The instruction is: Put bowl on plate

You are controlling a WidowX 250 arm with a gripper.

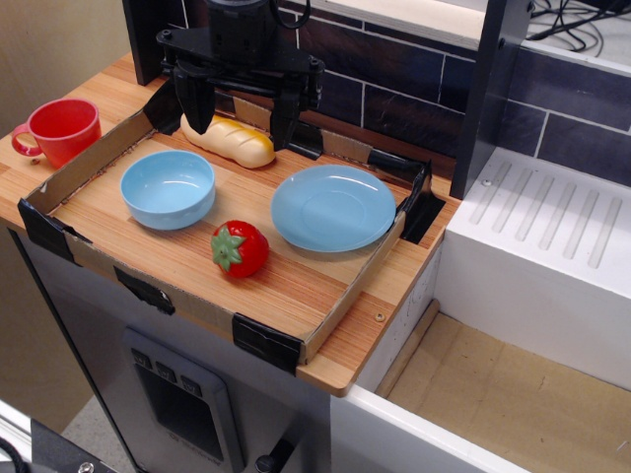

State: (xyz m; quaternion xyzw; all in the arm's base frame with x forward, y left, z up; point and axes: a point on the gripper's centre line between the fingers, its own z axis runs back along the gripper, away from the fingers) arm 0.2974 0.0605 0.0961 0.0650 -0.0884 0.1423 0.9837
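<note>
The bowl (168,188) sits left of the plate (333,207) on the tabletop (286,286), apparently rigid, light and slippery-glazed, best pinched across its rim wall; the gripper (240,123) hangs open and empty above.

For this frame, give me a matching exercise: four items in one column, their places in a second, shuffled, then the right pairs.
Items:
1. bowl
2. plate
3. red cup
4. bread roll

Places:
A. outside the tray, on the counter at far left
B. right part of the tray
C. back of the tray, below the open gripper
D. left part of the tray

Pairs: 1-D, 2-B, 3-A, 4-C
</note>
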